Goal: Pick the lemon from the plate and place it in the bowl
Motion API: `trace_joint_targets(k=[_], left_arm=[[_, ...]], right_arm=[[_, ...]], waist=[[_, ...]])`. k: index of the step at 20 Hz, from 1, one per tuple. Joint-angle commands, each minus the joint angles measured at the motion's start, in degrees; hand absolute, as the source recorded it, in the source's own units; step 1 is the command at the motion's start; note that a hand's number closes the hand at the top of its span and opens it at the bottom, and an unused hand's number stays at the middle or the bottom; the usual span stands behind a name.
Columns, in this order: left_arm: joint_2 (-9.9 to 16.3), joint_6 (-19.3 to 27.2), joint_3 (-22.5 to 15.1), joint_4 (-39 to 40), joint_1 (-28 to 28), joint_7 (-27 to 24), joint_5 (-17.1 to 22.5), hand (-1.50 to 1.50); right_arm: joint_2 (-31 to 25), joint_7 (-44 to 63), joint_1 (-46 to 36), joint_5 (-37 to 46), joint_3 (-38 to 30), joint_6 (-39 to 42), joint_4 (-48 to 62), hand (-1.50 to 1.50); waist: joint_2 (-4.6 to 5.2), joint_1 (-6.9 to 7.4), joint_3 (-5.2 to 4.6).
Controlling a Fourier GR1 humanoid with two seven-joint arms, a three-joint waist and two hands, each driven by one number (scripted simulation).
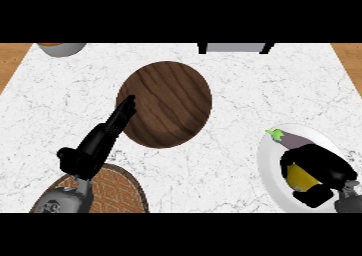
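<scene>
Head view, looking steeply down on a white marble counter [236, 75]. Right hand [320, 172] over the white plate [271, 172] at the right edge, black fingers and thumb curled round the yellow lemon [300, 179], which shows between them. Cannot tell whether the lemon rests on the plate or is lifted clear. Just beyond the hand, on the same plate, a purple eggplant [289, 140] with a green stem, close to the fingers. Left hand [103, 137] with fingers straight, stretched toward the near-left rim of the dark wooden bowl [169, 104], holding nothing. Below that forearm, a round woven mat [117, 190]. At the far edge, a grey pot [62, 48] and a grey-and-black object [236, 48], both cut off.

Step in hand, most likely: securing and lifting the lemon. To do it well: keep the curl closed on both sides of the fruit, rise straight up before moving sideways, stay off the eggplant and plate rim. Then travel left and away to above the bowl's middle, well apart from the plate. Lower inside the rim before opening, so a round fruit does not roll out. Watch the left hand near the bowl's edge.
</scene>
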Motion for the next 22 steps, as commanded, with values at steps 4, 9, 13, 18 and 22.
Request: trace_joint_targets(k=[4, 9, 13, 18, 22], left_arm=[[0.22, -2.50, 3.97, 3.16, -2.68, 0.06, 1.10, 0.00], [-0.75, -2.28, 1.06, 1.46, -1.12, 0.24, -0.10, 0.00], [-1.15, -3.54, -0.53, 1.10, -2.27, 0.47, 0.00, 0.00], [-1.80, -3.63, -1.74, 2.05, -3.38, 0.61, -0.81, 0.00], [-3.07, -3.88, -2.81, 2.76, -3.60, 0.24, -0.56, 0.00]], right_arm=[[0.63, -4.57, 4.54, 2.21, -2.13, -5.47, -1.28, 1.50], [25.01, 23.05, -6.40, 10.31, 7.84, -4.84, -0.19, 1.50], [27.40, 34.38, -11.89, 11.44, 11.54, -7.45, 1.33, 1.50], [27.67, 51.40, -21.48, 15.34, 15.15, -12.41, 1.06, 1.50], [27.74, 62.67, -28.90, 15.22, 18.15, -20.20, 0.70, 1.50]], waist=[[0.17, -0.31, 0.21], [0.30, 2.34, 0.04], [0.56, 6.13, -0.02], [0.37, 7.30, -0.03], [0.71, 8.79, 0.12]])
